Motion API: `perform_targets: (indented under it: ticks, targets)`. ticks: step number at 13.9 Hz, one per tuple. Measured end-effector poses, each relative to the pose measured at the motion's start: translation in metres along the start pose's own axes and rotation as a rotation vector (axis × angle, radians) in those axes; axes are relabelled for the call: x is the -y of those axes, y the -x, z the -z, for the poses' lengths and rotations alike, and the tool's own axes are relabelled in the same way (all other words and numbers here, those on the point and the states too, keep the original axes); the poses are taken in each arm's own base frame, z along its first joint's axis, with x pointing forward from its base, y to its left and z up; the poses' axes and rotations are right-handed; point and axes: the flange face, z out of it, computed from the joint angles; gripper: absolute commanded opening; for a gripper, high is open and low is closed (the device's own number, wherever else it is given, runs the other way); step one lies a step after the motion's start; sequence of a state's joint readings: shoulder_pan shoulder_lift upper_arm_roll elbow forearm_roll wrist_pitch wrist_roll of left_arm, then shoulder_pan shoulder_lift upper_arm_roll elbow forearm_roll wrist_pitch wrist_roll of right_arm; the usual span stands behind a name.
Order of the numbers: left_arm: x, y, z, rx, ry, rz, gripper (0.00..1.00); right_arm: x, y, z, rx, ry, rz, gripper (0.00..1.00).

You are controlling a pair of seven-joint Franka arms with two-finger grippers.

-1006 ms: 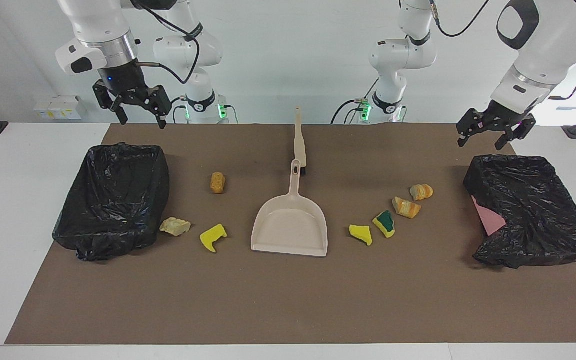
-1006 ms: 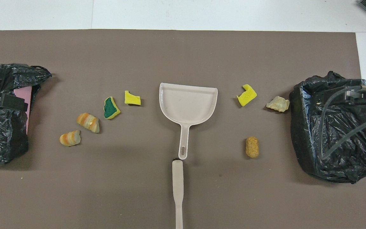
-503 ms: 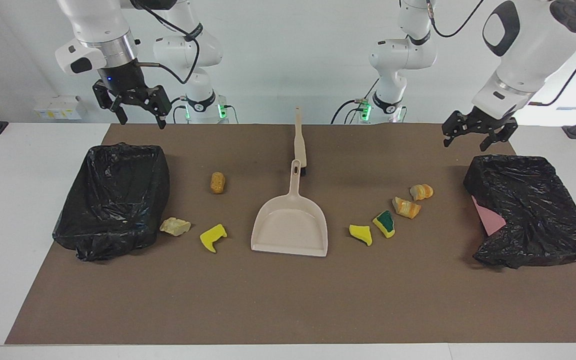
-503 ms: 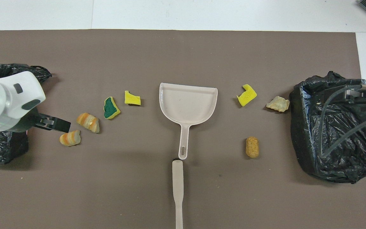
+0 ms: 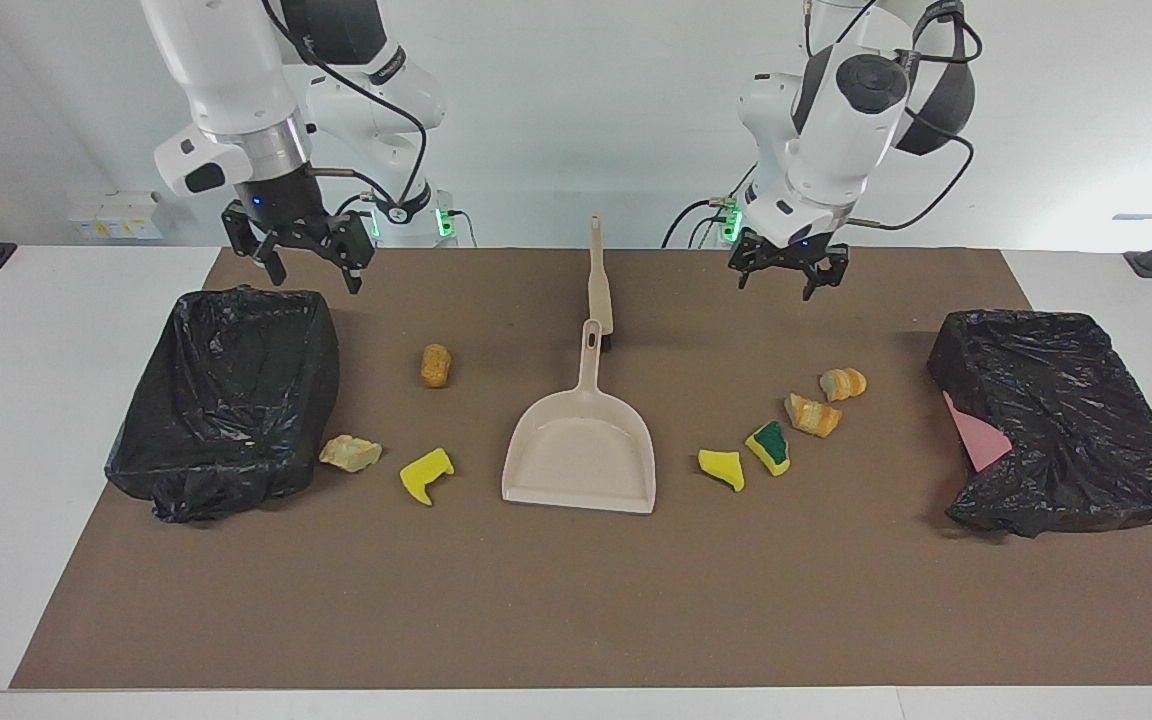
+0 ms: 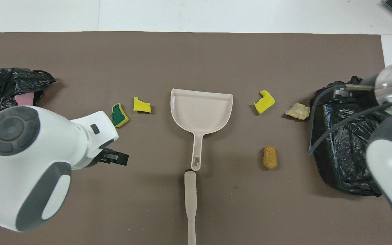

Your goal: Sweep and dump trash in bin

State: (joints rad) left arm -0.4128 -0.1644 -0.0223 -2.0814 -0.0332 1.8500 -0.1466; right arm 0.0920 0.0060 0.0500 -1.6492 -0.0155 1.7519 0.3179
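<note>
While both black-lined bins (image 5: 226, 395) (image 5: 1061, 420) and the dustpan (image 5: 581, 450) are seen without trash (image 5: 771, 447), left gripper (image 5: 786, 275) and right gripper (image 5: 308, 255) are held wide, empty; from overhead, scraps are scattered on the mat (image 6: 196, 211) beside the dustpan.

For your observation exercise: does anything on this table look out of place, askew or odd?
Yes. The bin at the left arm's end sits askew, its black liner slumped and a pink patch of its side left bare. The other bin is fully lined and stands squarer. Seven scraps lie loose on the mat.
</note>
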Motion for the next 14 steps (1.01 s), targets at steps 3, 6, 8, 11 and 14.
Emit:
perform_targets:
  ticks: [3,6,8,11,14]
  targets:
    - [-0.055,0.015,-0.034,-0.005,-0.007,0.03,1.0,0.052,0.001,-0.053,0.006,-0.009,-0.028,1.0]
    - [-0.109,0.042,-0.076,-0.019,-0.011,0.045,1.0,0.109,0.009,-0.11,0.004,-0.026,-0.051,1.0]
    - [-0.141,0.064,-0.1,-0.025,-0.013,0.045,1.0,0.137,0.02,-0.14,0.004,-0.034,-0.035,1.0]
    - [-0.19,0.099,-0.119,-0.048,-0.004,0.049,1.0,0.17,0.038,-0.167,0.022,-0.033,-0.013,1.0]
    - [-0.241,0.143,-0.139,-0.096,0.038,0.05,1.0,0.203,0.057,-0.18,0.024,-0.04,-0.022,1.0]
